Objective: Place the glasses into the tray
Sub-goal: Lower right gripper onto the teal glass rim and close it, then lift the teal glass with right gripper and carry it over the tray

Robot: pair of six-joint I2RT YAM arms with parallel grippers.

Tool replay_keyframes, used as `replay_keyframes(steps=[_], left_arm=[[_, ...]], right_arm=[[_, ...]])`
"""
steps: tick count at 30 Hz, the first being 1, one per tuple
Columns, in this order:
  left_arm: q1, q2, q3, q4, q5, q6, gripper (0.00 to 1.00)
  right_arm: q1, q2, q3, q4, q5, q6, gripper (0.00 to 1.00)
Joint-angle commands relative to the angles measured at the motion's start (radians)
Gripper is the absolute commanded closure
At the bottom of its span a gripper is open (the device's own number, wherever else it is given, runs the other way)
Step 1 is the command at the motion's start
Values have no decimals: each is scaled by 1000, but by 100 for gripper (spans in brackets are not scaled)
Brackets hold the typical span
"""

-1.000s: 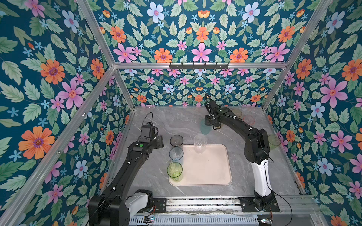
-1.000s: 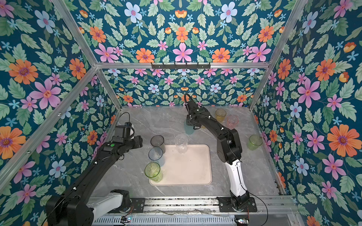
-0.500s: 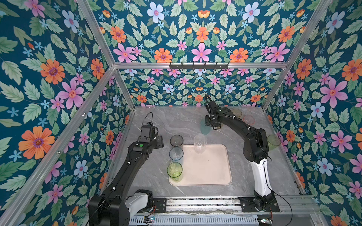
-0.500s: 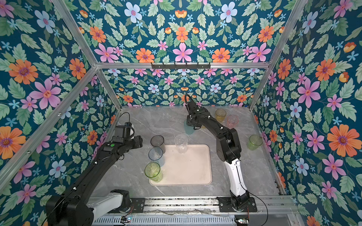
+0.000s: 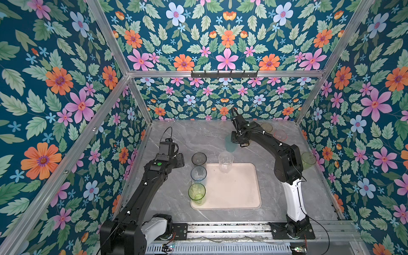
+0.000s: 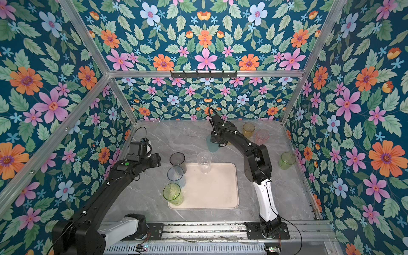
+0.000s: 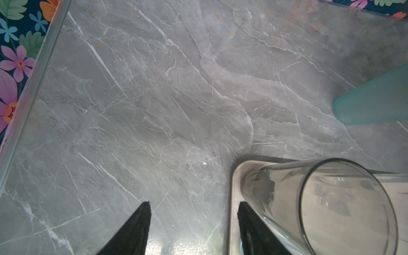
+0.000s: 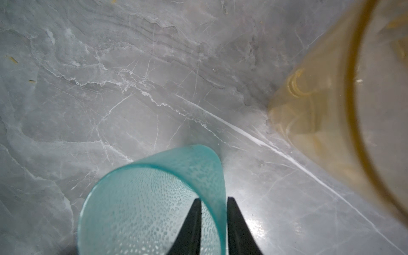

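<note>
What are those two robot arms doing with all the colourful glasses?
They are moving glasses onto the pink tray. A grey glass, blue glass, green glass and clear glass stand in it already. The right fingers pinch the wall of a teal glass on the table beyond the tray. The left fingers hang open beside the grey glass. An amber glass, pink glass and second green glass sit on the table.

Right pincer (image 8: pixel 213 198) extended far forward, jaws pinched; left pincer (image 7: pixel 194 202) spread apart

Walls (image 5: pixel 225 44): dark teal wallpaper with flowers and leaves.
Tabletop (image 5: pixel 198 136): grey marble pattern.
Frame: aluminium bars (image 5: pixel 287 74), black hook rail (image 5: pixel 224 74).
</note>
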Motion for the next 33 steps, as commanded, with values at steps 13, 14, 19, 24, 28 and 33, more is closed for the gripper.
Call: replay_keyframes(steps=[13, 14, 19, 24, 28, 33], left_arm=[[0, 6, 1, -6, 4, -4, 34], [0, 5, 1, -5, 4, -4, 34], [0, -13, -2, 0, 2, -5, 34], [0, -30, -2, 6, -5, -7, 34], [0, -37, -3, 6, -7, -9, 34], [0, -38, -2, 6, -10, -7, 34]], right_arm=[[2, -68, -34, -21, -15, -4, 99], [3, -74, -33, -31, -15, -6, 100], [6, -136, -66, -56, 8, -8, 100], [6, -228, -138, -65, 36, -8, 100], [6, -285, -167, -105, 56, -11, 100], [7, -360, -211, -155, 94, -26, 100]])
